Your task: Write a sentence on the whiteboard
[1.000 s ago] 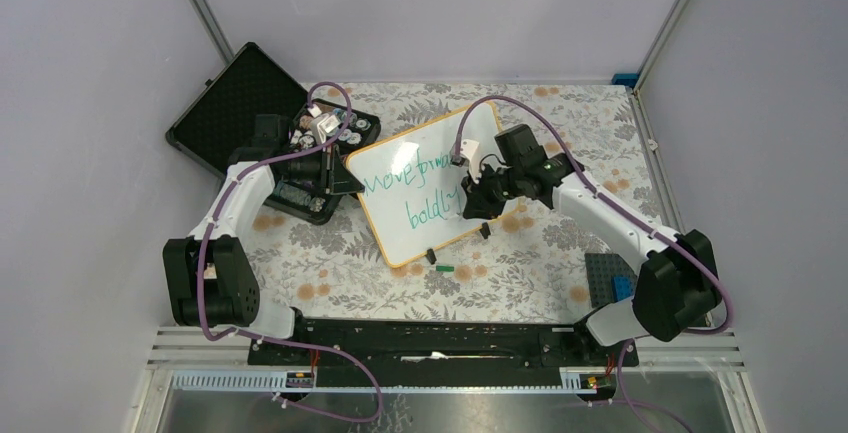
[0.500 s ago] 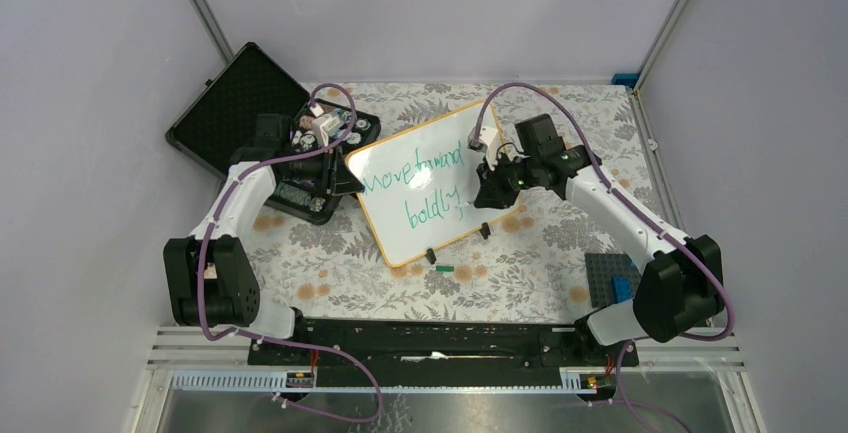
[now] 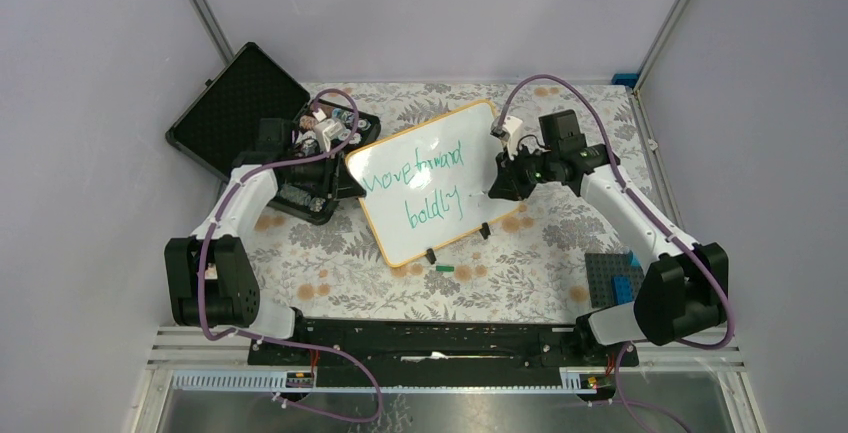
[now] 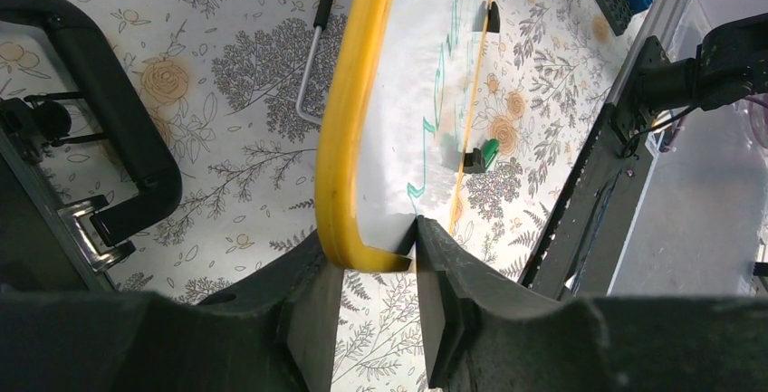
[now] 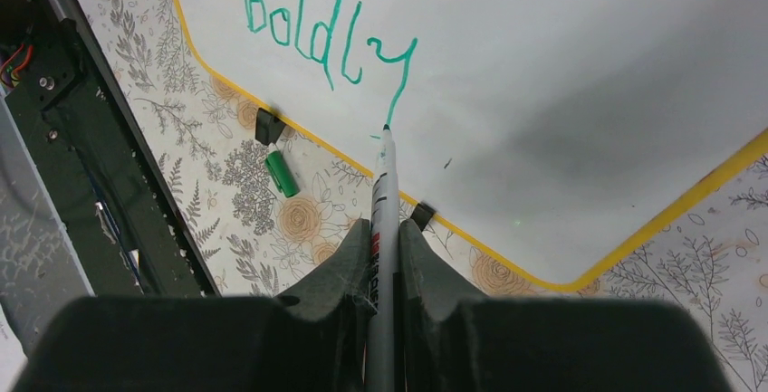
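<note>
While I watch remotely, one whiteboard (image 3: 420,238) mid-table on two clip feet (image 3: 431,255), sentence (image 3: 415,168) in two green lines, right gripper (image 5: 385,229) clamped on one marker (image 5: 384,175), left gripper (image 4: 371,238) astride the board's corner, whether it grips I cannot tell.

place: robot lab cell | evidence: plain grey enclosure walls (image 3: 430,13), aluminium frame rails (image 3: 200,353)

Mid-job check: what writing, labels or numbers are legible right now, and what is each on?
"Move forward": top line of the green handwriting on the whiteboard.
"boldly": second line, same board.
Print on the marker barrel: too small to read.
</note>
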